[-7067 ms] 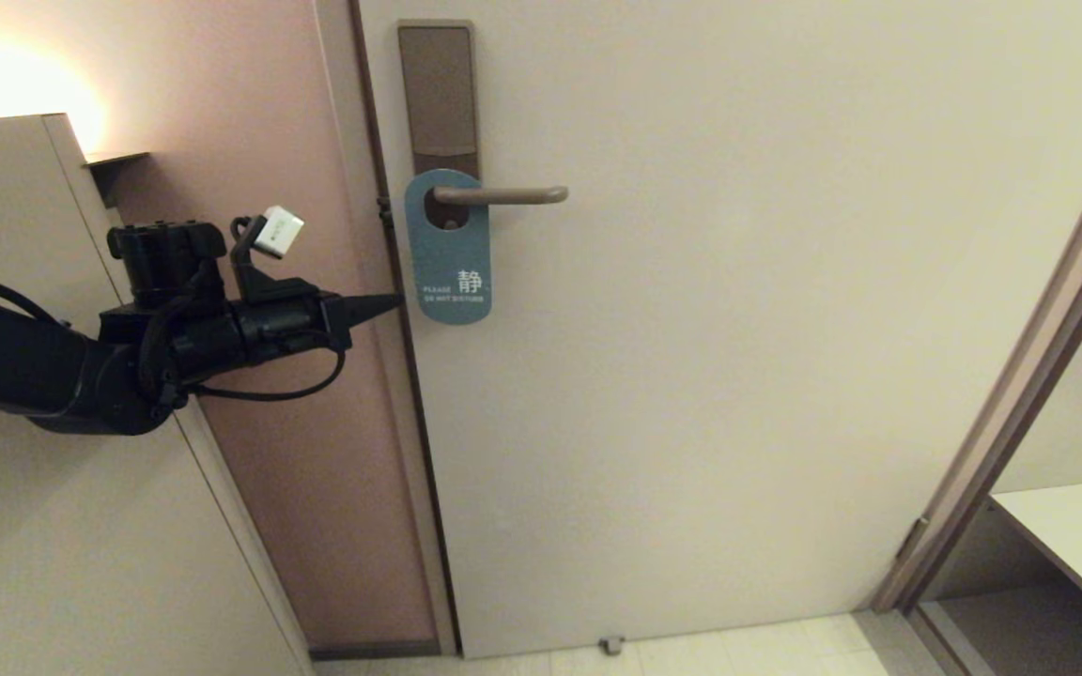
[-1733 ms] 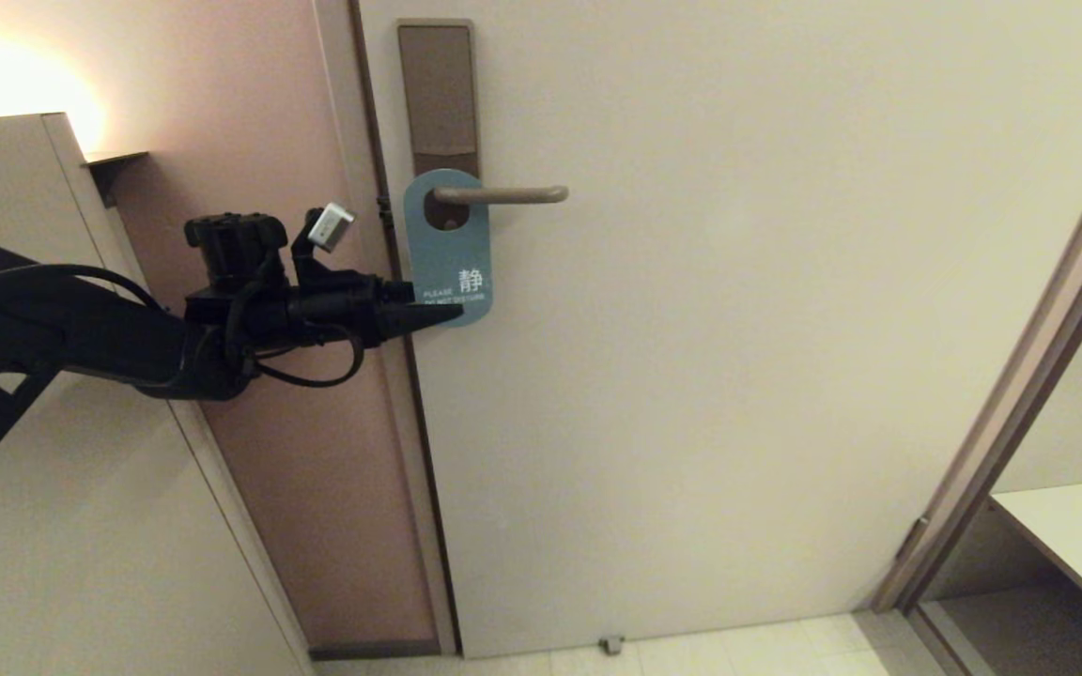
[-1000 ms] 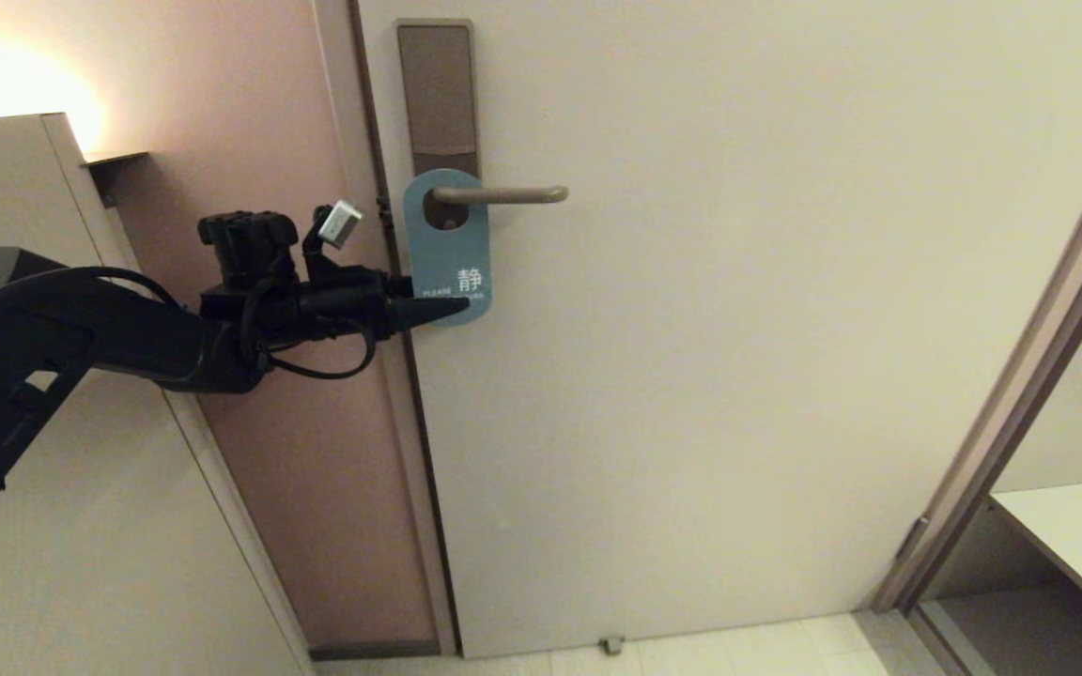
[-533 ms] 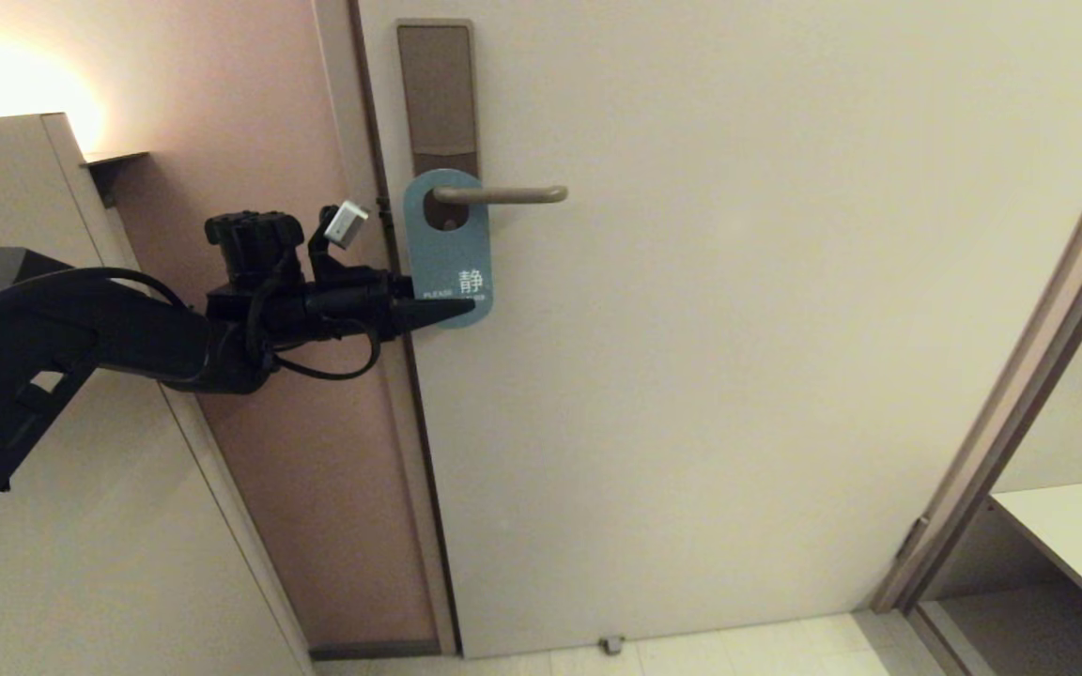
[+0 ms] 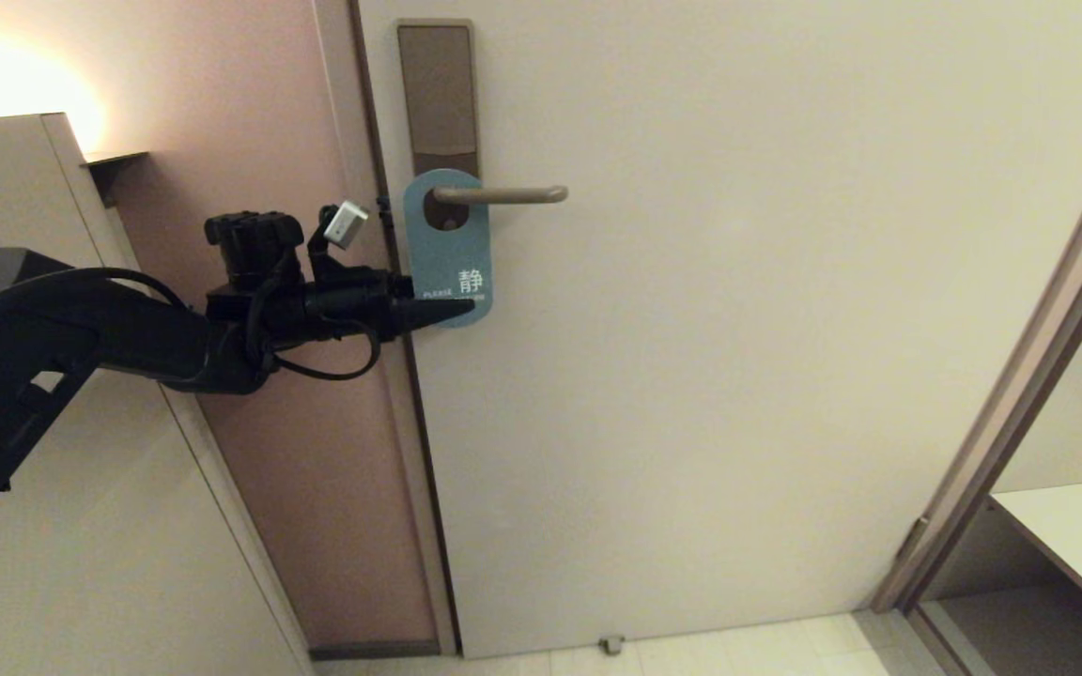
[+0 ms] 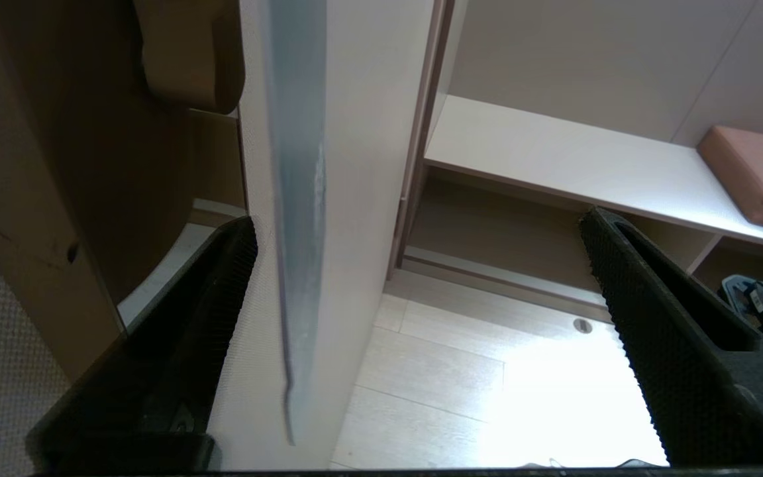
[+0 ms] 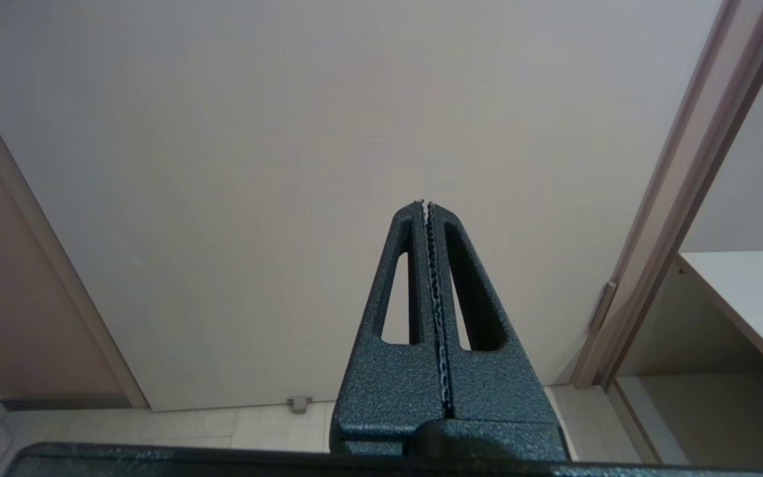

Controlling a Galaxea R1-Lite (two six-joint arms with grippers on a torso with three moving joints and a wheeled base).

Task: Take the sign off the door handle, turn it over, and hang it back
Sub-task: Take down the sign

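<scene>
1. The sign (image 5: 448,249) carries a white Chinese character above small white lettering; only "PLEASE" is readable.
2. It is a flat teal card with rounded ends, its oval hole looped over the door handle (image 5: 502,194), a slim bronze-grey lever pointing toward 3 o'clock from its backplate (image 5: 437,89).
3. The left gripper (image 5: 452,306) reaches in from 9 o'clock at the sign's lower end, fingers (image 6: 660,344) spread wide; the wrist view shows the card edge-on between them, nothing clamped.
4. The right gripper (image 7: 426,205) is closed, empty, facing the door (image 5: 785,329).
</scene>
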